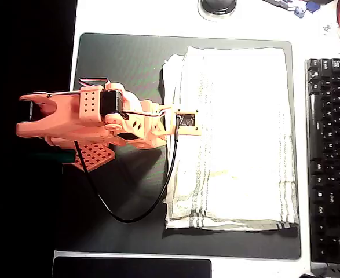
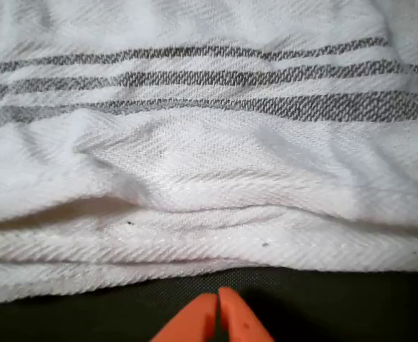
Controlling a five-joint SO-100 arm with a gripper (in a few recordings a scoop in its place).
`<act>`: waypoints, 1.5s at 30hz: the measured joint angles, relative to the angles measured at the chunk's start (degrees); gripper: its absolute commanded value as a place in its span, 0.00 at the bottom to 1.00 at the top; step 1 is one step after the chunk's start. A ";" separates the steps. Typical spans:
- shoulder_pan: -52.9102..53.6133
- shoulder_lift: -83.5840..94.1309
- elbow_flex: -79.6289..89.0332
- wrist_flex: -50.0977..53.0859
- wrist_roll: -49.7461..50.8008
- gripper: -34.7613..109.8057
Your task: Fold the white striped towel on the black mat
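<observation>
Just ahead of your pincer (image 2: 219, 313), its tips pressed together and empty, the white striped towel (image 2: 209, 164) lies bunched on the black mat (image 2: 87, 306); unopened, you'll likely shove the edge instead.

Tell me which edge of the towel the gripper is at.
The bunched, layered edge of the white striped towel, at picture-left overhead; the gripper, fingertips together, sits just before it on the black mat.

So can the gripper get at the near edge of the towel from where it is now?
Probably yes. In the wrist view the gripper sits low over the black mat, its jaws closed together, just short of the white striped towel's layered edge. Nothing lies between them, but the jaws would need to open first.
</observation>
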 measured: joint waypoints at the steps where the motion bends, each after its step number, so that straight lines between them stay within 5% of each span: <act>1: 0.00 0.00 0.00 0.00 0.00 0.24; 24: 1.05 3.78 4.83 -0.53 -3.34 0.24; 45: -20.04 -41.75 -39.81 4.04 16.35 0.24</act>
